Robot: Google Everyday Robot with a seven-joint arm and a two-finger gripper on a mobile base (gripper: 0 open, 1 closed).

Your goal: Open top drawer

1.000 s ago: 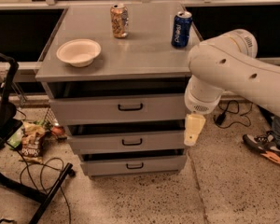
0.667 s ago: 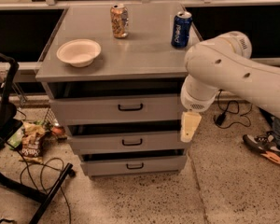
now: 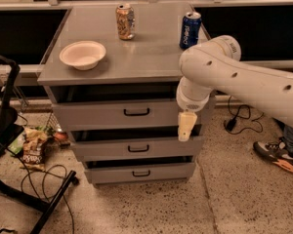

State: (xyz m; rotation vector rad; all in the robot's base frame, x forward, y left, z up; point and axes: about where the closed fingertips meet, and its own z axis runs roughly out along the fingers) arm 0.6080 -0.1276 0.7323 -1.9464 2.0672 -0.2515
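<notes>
The claw (image 3: 185, 126) hangs at the top drawer's (image 3: 97, 115) right end; grip state cannot be told.

White arm (image 3: 244, 77) angled in from right, gripper (image 3: 186, 127) hanging downward below wrist

I've got one cam view. It sits high, in front of the cabinet (image 3: 151, 65), tilted down & facing the drawer fronts approx head-on. Mid range: whole cabinet fits, w/ top drawer (image 3: 102, 115) near frame centre, floor (image 3: 234, 199) below, railing (image 3: 88, 3) along the top edge. Arm (image 3: 254, 82) enters from the right edge, nearest the lens. Gripper (image 3: 185, 126) hangs in front of the top drawer's right end.
</notes>
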